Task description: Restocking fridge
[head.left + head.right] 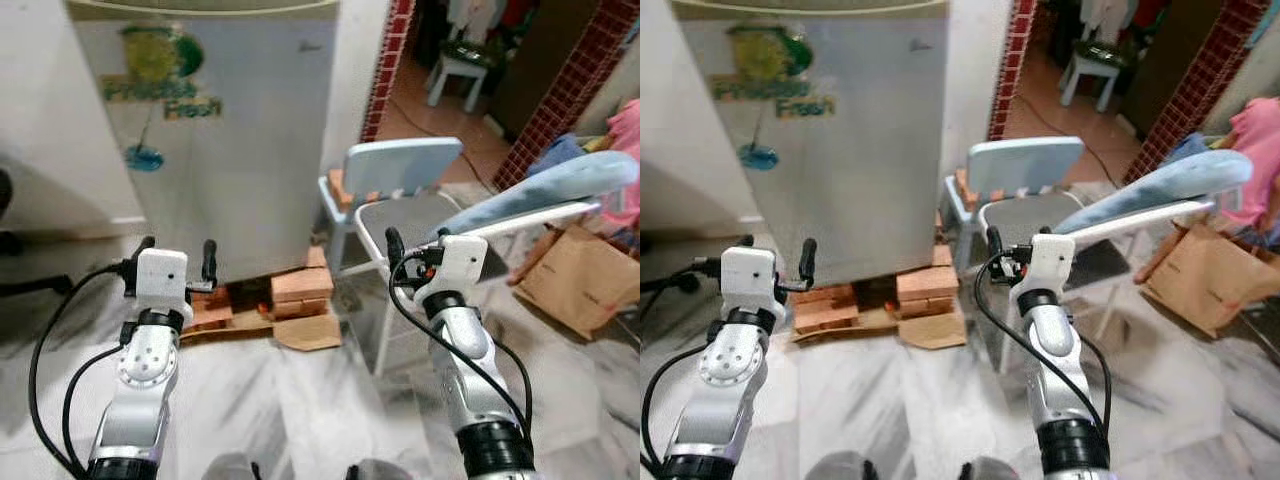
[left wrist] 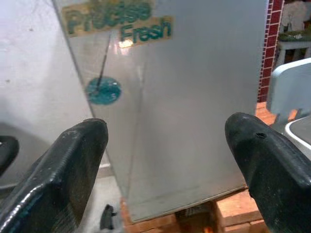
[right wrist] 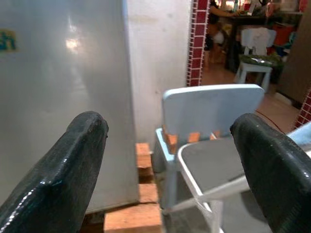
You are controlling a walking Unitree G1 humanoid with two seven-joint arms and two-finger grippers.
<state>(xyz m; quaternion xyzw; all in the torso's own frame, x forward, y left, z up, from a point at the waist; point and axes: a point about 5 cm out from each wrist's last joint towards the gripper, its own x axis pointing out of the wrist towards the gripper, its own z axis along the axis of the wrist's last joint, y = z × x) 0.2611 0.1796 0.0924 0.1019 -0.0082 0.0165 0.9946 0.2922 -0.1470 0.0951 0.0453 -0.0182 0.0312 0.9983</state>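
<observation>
Ahead, at twelve o'clock, stands the fridge (image 1: 225, 140), its silver door shut, a green "Precise Fresh" sticker (image 1: 160, 75) high on the front. It rests on a stack of bricks (image 1: 300, 285), with a flattened piece of cardboard (image 1: 308, 332) lying on the marble floor (image 1: 300, 410) just before them. The left claw (image 1: 177, 262) is raised at about ten o'clock, its two black fingers (image 2: 68, 170) spread wide with nothing between them, pointing at the lower part of the fridge door and well apart from it. The right claw (image 1: 992, 243) is raised at about two o'clock, fingers (image 3: 73, 160) likewise spread and bare, aimed toward the gap between fridge and a pale blue plastic chair (image 1: 395, 170) that stands just beside the fridge's right side. A white-framed grey seat (image 1: 410, 220) sits in front of that chair. Farther off at three o'clock lies a brown cardboard box (image 1: 580, 280).
</observation>
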